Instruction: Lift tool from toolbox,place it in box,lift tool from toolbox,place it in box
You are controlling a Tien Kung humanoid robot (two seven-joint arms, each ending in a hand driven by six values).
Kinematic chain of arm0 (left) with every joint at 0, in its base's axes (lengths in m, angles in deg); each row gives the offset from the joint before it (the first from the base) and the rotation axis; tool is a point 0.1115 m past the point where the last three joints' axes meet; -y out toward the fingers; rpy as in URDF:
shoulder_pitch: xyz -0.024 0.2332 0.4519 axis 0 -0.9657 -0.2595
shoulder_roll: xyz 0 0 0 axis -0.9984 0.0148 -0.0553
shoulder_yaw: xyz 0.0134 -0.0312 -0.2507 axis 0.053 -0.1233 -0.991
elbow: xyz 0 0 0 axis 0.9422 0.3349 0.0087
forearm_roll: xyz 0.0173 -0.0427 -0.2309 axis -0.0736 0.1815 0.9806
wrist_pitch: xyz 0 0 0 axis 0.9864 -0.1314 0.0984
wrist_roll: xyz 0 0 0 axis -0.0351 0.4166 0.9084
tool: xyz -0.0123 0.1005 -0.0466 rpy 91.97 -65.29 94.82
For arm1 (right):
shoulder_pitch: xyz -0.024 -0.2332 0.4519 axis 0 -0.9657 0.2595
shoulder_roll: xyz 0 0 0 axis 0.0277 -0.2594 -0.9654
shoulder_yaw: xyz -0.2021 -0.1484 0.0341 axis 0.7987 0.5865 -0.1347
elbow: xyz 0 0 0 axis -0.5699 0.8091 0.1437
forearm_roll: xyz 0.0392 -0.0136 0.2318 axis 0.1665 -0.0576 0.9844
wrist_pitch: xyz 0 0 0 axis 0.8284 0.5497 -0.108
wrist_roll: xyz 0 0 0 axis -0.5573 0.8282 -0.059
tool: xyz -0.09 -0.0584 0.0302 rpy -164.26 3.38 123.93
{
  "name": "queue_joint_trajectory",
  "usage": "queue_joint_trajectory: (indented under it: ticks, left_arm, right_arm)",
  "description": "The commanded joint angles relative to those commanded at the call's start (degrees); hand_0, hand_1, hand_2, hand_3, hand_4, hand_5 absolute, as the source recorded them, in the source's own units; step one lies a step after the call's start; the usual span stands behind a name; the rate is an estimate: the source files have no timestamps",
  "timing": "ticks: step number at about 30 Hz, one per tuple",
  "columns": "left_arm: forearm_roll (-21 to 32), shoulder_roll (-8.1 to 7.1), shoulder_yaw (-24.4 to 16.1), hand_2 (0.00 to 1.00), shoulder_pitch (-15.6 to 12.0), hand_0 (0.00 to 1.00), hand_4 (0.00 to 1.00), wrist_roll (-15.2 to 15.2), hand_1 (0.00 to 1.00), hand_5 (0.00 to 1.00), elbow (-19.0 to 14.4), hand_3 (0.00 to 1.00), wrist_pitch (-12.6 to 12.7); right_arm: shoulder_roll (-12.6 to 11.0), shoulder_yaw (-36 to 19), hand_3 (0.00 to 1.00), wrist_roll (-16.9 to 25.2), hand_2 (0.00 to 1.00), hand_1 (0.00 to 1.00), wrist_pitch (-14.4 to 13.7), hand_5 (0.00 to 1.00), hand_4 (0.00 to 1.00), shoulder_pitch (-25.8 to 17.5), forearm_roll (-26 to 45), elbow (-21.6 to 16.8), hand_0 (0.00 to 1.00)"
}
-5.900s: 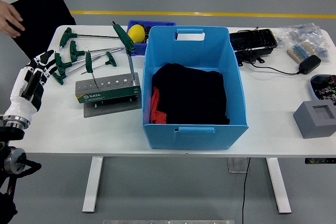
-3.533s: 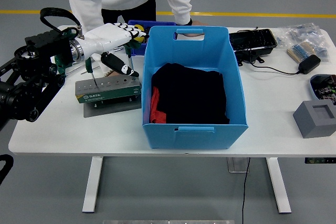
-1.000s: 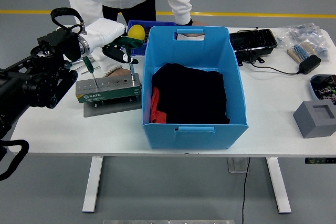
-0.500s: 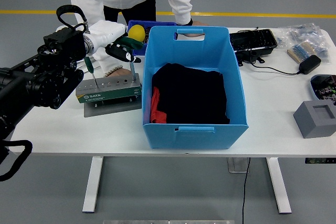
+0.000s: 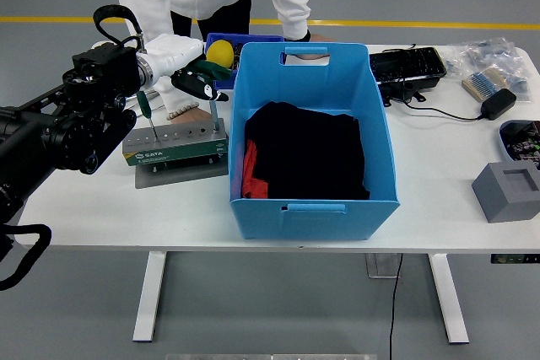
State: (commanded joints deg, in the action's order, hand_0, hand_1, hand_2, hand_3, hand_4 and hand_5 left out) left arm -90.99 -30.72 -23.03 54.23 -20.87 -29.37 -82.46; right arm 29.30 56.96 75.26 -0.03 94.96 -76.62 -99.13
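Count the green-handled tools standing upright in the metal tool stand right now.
2. One green-handled tool stands at the tool stand's left end; another stands at its right end, gripped by the left hand. The arm may hide more behind.

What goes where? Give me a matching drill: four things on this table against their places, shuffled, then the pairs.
Things:
1. blue box
2. grey foam block
3. yellow ball
4. black tray

Places:
A. right end of the table, near edge
B. small blue bin at the far edge
C. middle of the table
D. far side, right of the box

Pairs: 1-C, 2-A, 3-B, 4-D
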Motion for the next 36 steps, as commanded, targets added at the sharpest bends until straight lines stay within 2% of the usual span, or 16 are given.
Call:
queue_joint_trajectory:
  ticks: [7, 13, 14, 19, 20, 25, 26, 36]
  left_arm:
    - [0.27, -0.45, -0.29, 0.006, 0.33, 0.045, 0.998, -0.11, 0.002, 0.747, -0.96, 0.029, -0.01]
    - [1.18, -0.81, -0.41, 0.002, 0.39, 0.04, 0.998, -0.28, 0.002, 0.734, -2.09, 0.016, -0.01]
    - [1.35, -0.86, -0.44, 0.002, 0.38, 0.044, 0.989, -0.32, 0.002, 0.694, -2.29, 0.011, 0.05]
    - [2.42, -1.29, -0.87, 0.002, 0.32, 0.044, 0.989, -0.69, 0.002, 0.694, -3.94, 0.011, 0.86]
    - [2.61, -1.39, -1.0, 0.002, 0.33, 0.048, 0.833, -0.73, 0.002, 0.663, -4.34, 0.008, 0.96]
    - [3.33, -1.98, -1.03, 0.002, 0.68, 0.048, 0.833, -0.81, 0.002, 0.663, -5.6, 0.008, 0.91]
    - [3.39, -2.06, -1.04, 0.002, 0.73, 0.049, 0.79, -0.82, 0.002, 0.62, -5.72, 0.011, 0.89]
    - [4.77, -3.53, -1.19, 0.002, 2.42, 0.05, 0.766, 0.08, 0.002, 0.583, -6.79, 0.015, 0.42]
  right_arm:
    - [-0.01, -0.03, 0.64, 0.04, 0.755, 0.669, -0.03, 0.725, 0.866, -0.05, -0.06, 0.03, 0.684]
    - [0.04, -0.49, 0.641, -0.07, 0.755, 0.668, -0.09, 0.723, 0.865, -0.14, -0.52, 0.09, 0.684]
    - [0.05, -0.58, 0.638, -0.1, 0.753, 0.667, -0.1, 0.724, 0.864, -0.18, -0.62, 0.1, 0.684]
    - [0.13, -0.91, 0.638, -0.23, 0.753, 0.667, -0.2, 0.724, 0.864, -0.4, -0.97, 0.09, 0.684]
    - [0.16, -0.98, 0.638, -0.25, 0.753, 0.667, -0.23, 0.722, 0.862, -0.46, -1.02, 0.09, 0.684]
    - [0.22, -1.33, 0.638, -0.39, 0.753, 0.667, -0.26, 0.722, 0.862, -0.72, -1.46, 0.09, 0.684]
    - [0.23, -1.36, 0.638, -0.4, 0.754, 0.667, -0.26, 0.722, 0.862, -0.76, -1.48, 0.1, 0.684]
    - [0.31, -1.59, 0.638, -0.46, 0.754, 0.667, -0.32, 0.723, 0.861, -1.15, -1.74, 0.16, 0.684]
